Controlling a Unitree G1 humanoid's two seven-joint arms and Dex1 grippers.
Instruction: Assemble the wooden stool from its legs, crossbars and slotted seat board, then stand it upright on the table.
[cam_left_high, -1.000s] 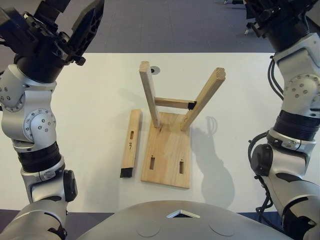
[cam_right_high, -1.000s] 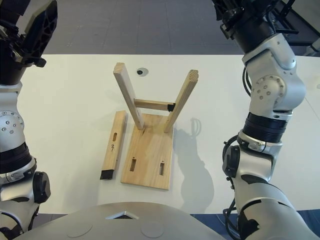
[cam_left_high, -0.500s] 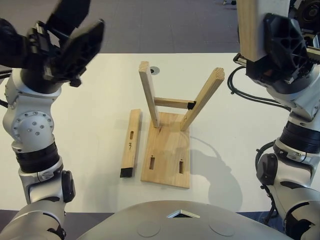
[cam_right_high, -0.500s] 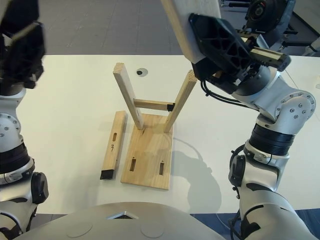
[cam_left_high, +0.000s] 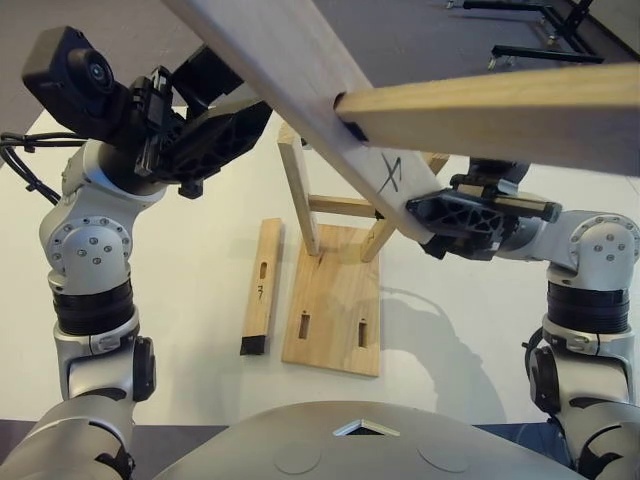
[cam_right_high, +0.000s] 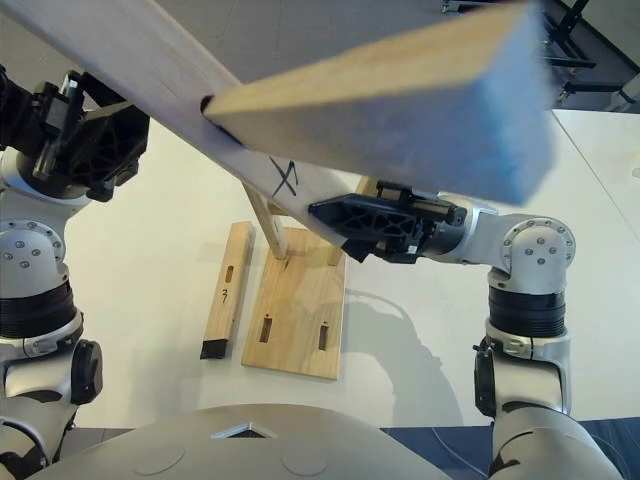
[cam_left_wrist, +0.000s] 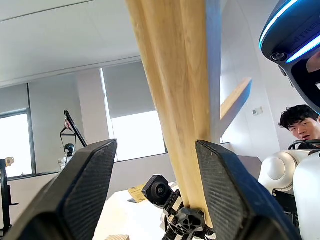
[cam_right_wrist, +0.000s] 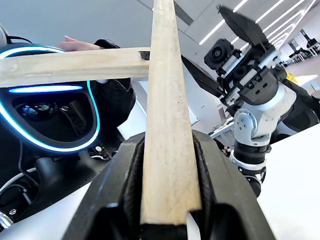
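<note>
My right gripper (cam_left_high: 440, 215) is shut on one end of a wooden leg (cam_left_high: 300, 80), held in the air above the table and slanting up to the left, close to the head camera. A crossbar (cam_left_high: 500, 110) is plugged into that leg and sticks out to the right. My left gripper (cam_left_high: 245, 95) is open, its fingers (cam_left_wrist: 90, 190) standing just short of the leg's upper part, and the leg lies close to one finger. On the table the slotted seat board (cam_left_high: 335, 310) lies flat with two legs (cam_left_high: 298, 190) and a crossbar (cam_left_high: 345, 207) standing in it. A loose leg (cam_left_high: 263, 285) lies to its left.
The white table (cam_left_high: 180, 260) has bare room left and right of the board. Its far edge runs behind the standing legs, with dark floor and metal racks (cam_left_high: 530, 30) beyond. The held leg and crossbar hide much of the table's back part.
My right arm has swung the leg with its crossbar down from upright at the upper right to slant across the view. My left gripper has come in near the leg's upper part.
</note>
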